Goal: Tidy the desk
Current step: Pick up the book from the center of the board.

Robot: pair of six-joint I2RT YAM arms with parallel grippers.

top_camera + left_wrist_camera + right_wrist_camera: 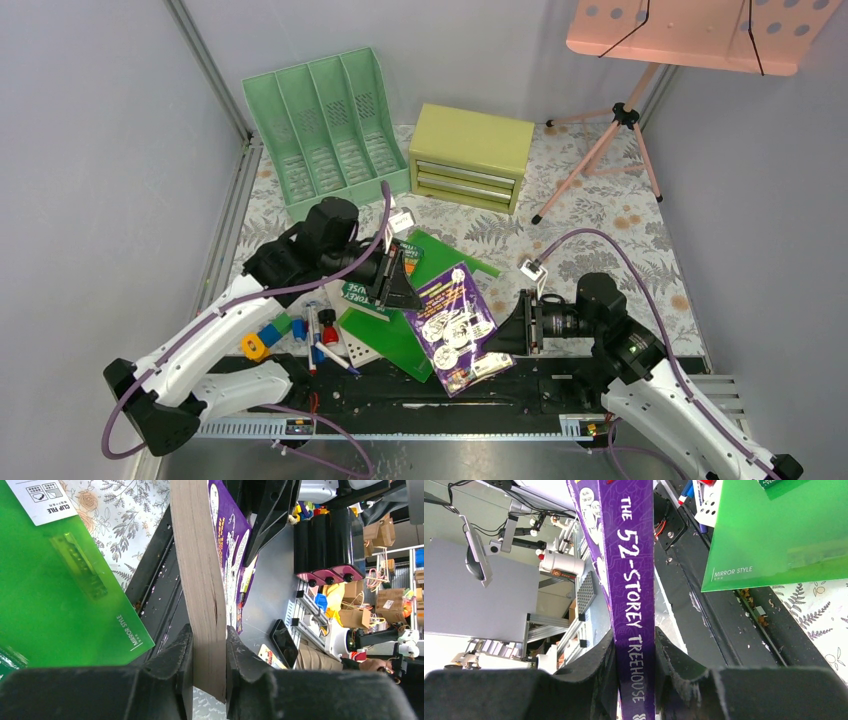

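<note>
Purple book (spine reads The 52-Storey Treehouse) gripped from both sides: left jaws clenched on its page edge, right jaws clenched on the spine. It is at the near edge of the fern-print worktop, overlapping a green clip file; probably lifted clear, top view unclear. Markers lie on the worktop left of the file.

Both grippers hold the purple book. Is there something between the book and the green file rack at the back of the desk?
The left arm's wrist stands on that line, beside the purple book. The green clip file lies flat below. Nothing else visible blocks the way to the green file rack on the desk.
</note>
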